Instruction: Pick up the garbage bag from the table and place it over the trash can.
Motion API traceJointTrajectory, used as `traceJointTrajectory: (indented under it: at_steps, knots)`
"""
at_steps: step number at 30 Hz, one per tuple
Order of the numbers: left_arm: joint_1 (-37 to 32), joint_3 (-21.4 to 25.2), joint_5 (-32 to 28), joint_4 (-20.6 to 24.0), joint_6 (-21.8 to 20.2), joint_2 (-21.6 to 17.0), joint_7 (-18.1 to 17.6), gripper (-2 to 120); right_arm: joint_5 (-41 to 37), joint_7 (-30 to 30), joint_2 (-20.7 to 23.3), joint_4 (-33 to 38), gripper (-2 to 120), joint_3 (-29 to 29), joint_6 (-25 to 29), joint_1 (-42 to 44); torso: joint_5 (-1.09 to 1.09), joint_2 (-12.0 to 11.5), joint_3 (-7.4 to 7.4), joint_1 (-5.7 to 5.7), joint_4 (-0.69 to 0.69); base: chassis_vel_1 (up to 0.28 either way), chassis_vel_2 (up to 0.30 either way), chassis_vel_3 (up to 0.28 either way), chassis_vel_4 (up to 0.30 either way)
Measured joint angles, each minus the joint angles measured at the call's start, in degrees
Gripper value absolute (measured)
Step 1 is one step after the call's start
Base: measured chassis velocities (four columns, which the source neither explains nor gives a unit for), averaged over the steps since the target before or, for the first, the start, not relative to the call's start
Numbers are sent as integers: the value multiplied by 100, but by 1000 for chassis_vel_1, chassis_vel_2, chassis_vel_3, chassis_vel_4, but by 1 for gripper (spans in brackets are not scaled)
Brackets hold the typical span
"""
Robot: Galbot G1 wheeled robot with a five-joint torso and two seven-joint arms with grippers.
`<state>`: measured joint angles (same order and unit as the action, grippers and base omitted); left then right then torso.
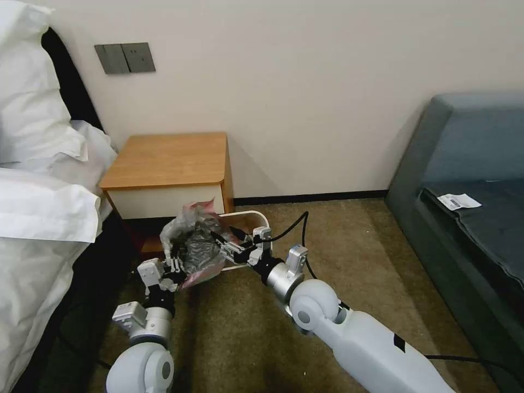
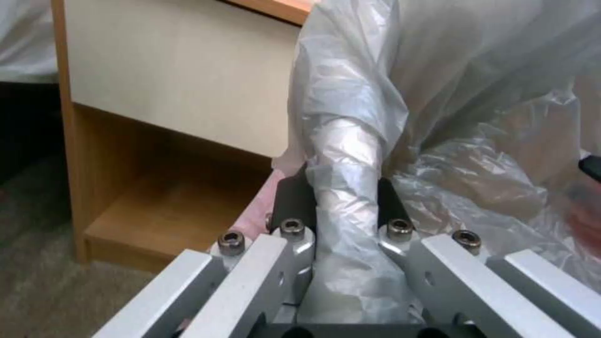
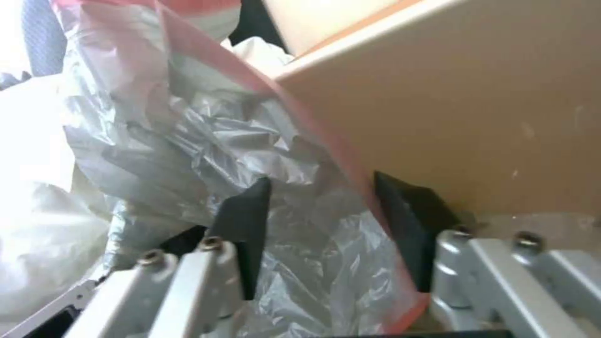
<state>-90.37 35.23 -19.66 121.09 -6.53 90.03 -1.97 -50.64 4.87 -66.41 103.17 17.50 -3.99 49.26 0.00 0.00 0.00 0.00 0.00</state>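
The garbage bag (image 1: pixel 192 244), crinkled grey plastic with a pink rim, hangs bunched between my two grippers just in front of the table (image 1: pixel 164 158), over the near-left part of the trash can (image 1: pixel 256 214). My left gripper (image 1: pixel 174 266) holds the bag's near-left side; in the left wrist view it (image 2: pixel 341 180) is shut on a twisted fold of the bag (image 2: pixel 344 155). My right gripper (image 1: pixel 225 244) reaches in from the right. Its fingers (image 3: pixel 244 220) stand apart, with bag film and the pink rim (image 3: pixel 326 141) between them, next to the can's inner wall (image 3: pixel 469 117).
A bed with white bedding (image 1: pixel 38 218) lies close on the left. A grey sofa (image 1: pixel 475 191) with a paper slip (image 1: pixel 458 201) stands at the right. A black cable (image 1: pixel 302 224) loops over the right wrist. Brown carpet (image 1: pixel 338 245) lies open between can and sofa.
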Motion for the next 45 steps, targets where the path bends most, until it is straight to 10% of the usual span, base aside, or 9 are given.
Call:
traceJointTrajectory:
  at_steps: [12,45]
  knots:
    - [-7,-4,1,-4,6,13,-5,7,180,-34,-31,0,0,-23,62,74,0,0,0,0,0,0,0,0,0]
    - [-59,52,42,-106,55,2,-34,7,525,-12,102,836,0,-382,222,448,0,0,0,0,0,0,0,0,0]
